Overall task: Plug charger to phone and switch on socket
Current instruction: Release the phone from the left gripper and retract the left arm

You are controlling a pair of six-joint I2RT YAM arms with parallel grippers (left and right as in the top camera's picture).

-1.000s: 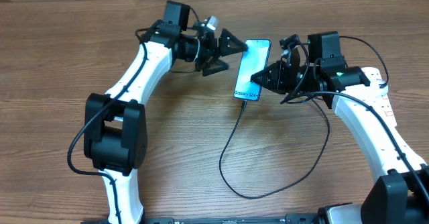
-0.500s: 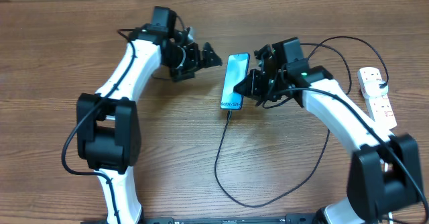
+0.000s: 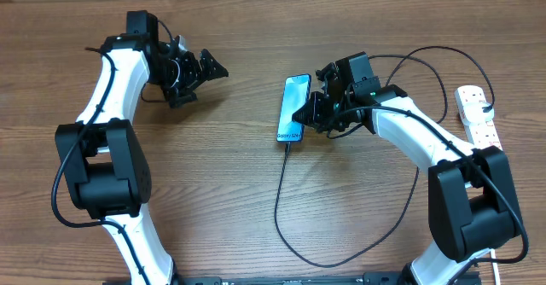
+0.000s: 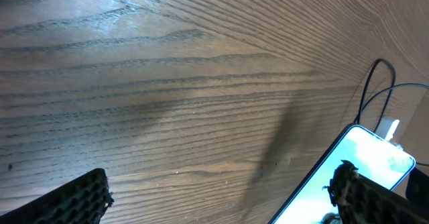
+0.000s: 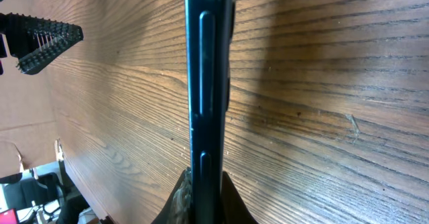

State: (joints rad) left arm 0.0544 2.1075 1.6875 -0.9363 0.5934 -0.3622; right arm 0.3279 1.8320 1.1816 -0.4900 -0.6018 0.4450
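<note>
Black charger (image 3: 280,208) is sitting in the phone (image 3: 293,106); the spread left end effector (image 3: 209,80) is retreating, the right end effector (image 3: 304,119) pinching the phone; socket (image 3: 478,119) awaiting.

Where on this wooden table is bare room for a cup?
Bare wood lies between the left gripper and the slim blue-screened phone, and left of the thin black charger cable. Crowded: around the right gripper and white power strip.

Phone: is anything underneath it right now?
Only wooden table shows around the phone, which the right gripper pinches by one long edge. The spot directly beneath it is covered in all views.
</note>
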